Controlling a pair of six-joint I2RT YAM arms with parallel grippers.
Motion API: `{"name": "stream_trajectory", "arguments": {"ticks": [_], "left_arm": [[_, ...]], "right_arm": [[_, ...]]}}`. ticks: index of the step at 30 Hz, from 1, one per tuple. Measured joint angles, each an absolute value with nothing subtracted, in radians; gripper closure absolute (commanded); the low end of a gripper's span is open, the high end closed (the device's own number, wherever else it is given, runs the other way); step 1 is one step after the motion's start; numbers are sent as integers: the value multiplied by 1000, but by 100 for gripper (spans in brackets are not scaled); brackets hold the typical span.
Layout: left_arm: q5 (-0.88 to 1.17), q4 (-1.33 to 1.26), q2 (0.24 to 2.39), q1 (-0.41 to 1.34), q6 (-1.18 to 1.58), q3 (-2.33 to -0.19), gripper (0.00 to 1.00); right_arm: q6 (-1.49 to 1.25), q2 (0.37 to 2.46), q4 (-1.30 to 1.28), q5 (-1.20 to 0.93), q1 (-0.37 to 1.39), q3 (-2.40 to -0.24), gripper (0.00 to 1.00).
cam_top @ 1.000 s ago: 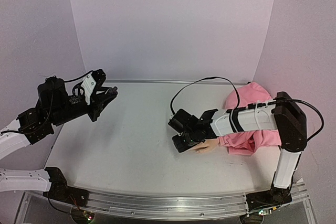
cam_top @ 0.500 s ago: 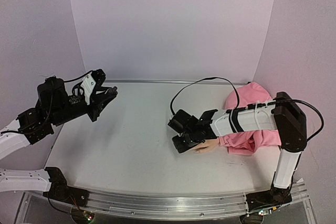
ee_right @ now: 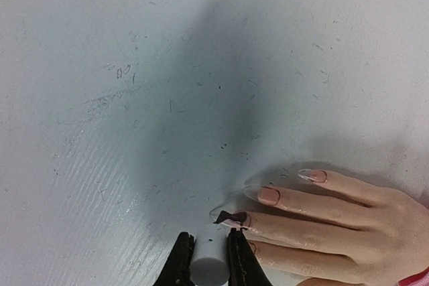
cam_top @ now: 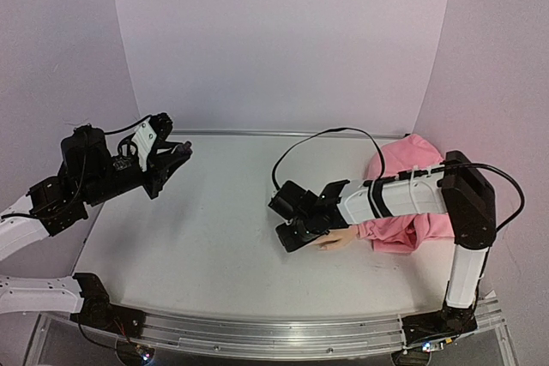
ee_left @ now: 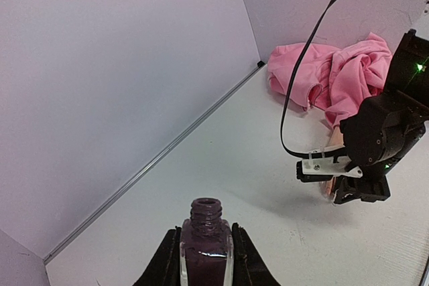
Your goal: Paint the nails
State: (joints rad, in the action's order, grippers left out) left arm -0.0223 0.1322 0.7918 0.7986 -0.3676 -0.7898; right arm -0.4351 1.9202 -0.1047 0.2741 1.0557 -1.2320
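Note:
The flesh-coloured mannequin hand (ee_right: 335, 232) lies flat on the table, fingers pointing left, and its pink sleeve (cam_top: 412, 203) trails to the right. Two of the nails (ee_right: 269, 195) are pale. One nail (ee_right: 240, 219) carries dark polish, and a dark brush tip (ee_right: 228, 217) rests on it. My right gripper (ee_right: 209, 242) is shut on the white brush cap (ee_right: 209, 269), just over the fingertips. My left gripper (ee_left: 206, 232) is held up at the far left, shut on an open bottle of dark purple polish (ee_left: 206, 249), which stands upright.
A black cable (cam_top: 322, 139) loops above the right arm. Bunched pink fabric (ee_left: 328, 75) lies at the back right corner. Pale walls close in the table at the back and sides. Faint scuffs mark the white table (ee_right: 134, 98).
The right gripper with the brush cap has slid slightly left along the fingertips. The left arm and its bottle have not moved.

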Motion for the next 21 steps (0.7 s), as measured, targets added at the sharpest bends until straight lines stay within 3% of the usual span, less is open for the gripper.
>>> {"name": "stream_trajectory", "arguments": {"ticks": [21], "left_arm": [[-22, 132, 792, 799, -368, -790, 100]], "right_arm": [[-459, 1892, -138, 314, 1064, -1259, 100]]}}
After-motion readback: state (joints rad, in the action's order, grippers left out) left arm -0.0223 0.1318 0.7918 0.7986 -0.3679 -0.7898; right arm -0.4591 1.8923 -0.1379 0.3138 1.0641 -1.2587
